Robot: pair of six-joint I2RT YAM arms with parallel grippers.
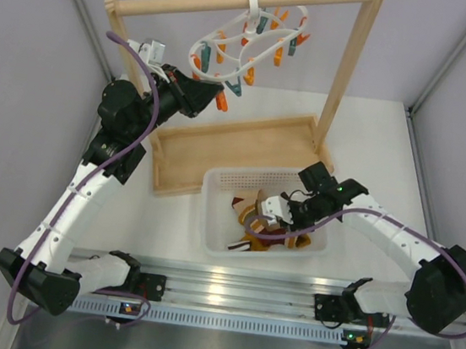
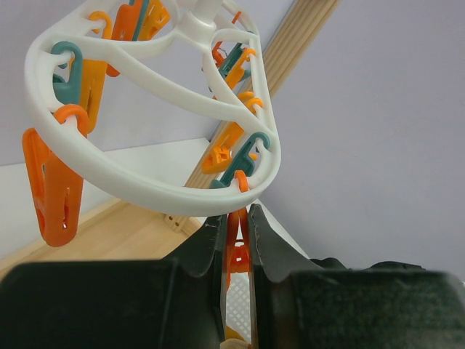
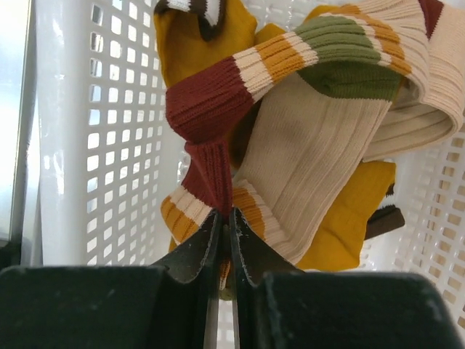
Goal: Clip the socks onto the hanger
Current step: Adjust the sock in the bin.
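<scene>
The white oval hanger hangs by its hook from the wooden rail, with orange and teal pegs dangling from its rings. My left gripper is raised to the hanger's lower left end and is shut on an orange peg there. In the white basket lie the socks. A striped sock in red, cream, green and orange rests on mustard-yellow socks. My right gripper reaches into the basket, shut on the striped sock's red fold.
A tall wooden rail frame stands at the back. A shallow wooden tray lies beneath the hanger, just behind the basket. The perforated basket wall is close on my right gripper's left.
</scene>
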